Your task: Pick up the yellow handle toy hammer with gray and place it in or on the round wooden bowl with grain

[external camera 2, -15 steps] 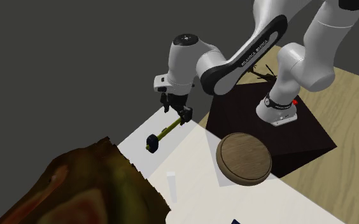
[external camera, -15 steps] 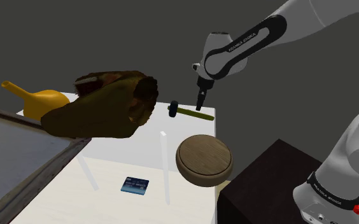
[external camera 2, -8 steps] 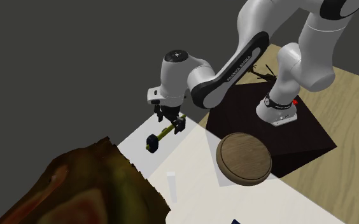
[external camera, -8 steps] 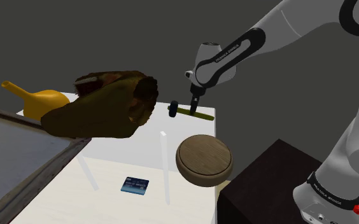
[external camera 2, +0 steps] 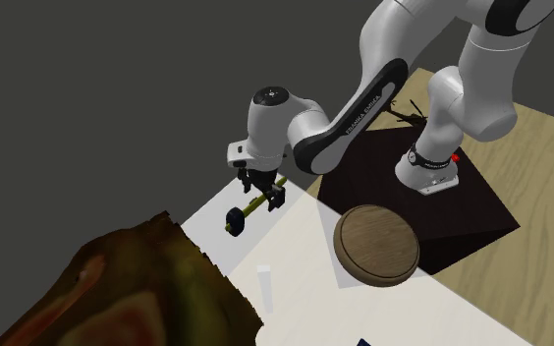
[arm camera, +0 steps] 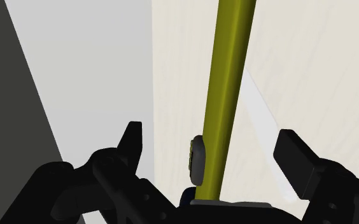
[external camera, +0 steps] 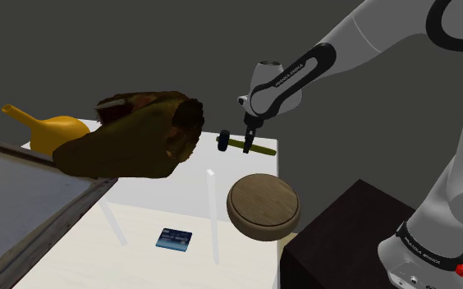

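Wrist view: claw (arm camera: 211, 133) wide open, straddling hammer (arm camera: 228, 83) handle near table (arm camera: 178, 63) edge.

Dim, even lighting in all three views: the walls (external camera: 98, 49) render dark grey, and the pale table (external camera: 181, 209) is the brightest surface. The white arm (external camera: 369, 37) shades smoothly from light upper faces to grey undersides, which places the light overhead. The bowl (external camera: 262, 205) is lit on its upper face and dark along its lower side. The stand (external camera: 336, 234) reads nearly black. In the wrist view a soft highlight runs along the hammer handle (arm camera: 226, 95), and a paler streak (arm camera: 261, 111) crosses the table beside it.
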Tool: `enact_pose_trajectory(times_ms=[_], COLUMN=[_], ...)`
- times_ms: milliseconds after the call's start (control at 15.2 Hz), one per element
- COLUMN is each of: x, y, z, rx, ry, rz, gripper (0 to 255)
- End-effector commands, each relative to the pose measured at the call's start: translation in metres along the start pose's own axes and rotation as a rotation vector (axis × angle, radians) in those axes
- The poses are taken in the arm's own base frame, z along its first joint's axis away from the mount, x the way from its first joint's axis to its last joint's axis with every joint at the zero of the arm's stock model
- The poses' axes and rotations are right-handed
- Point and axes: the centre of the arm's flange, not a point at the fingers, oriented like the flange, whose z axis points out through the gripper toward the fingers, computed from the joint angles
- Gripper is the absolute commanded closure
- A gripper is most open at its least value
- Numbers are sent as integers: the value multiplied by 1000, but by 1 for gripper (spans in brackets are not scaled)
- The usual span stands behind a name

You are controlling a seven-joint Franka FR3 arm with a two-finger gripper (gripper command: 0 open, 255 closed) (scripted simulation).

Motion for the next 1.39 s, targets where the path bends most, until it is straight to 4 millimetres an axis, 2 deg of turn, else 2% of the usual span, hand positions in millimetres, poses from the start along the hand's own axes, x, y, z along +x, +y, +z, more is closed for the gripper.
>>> enact_pose_trajectory(times_ms=[0, 66, 132, 726, 1320], x=[0, 0, 0, 0, 8], y=[0, 0, 0, 0, 1], z=[0, 0, 0, 0, -47], rx=[0, 0, 0, 0, 0], ry=[0, 0, 0, 0, 0], rz=[0, 0, 0, 0, 0], gripper=[0, 0, 255, 255, 255])
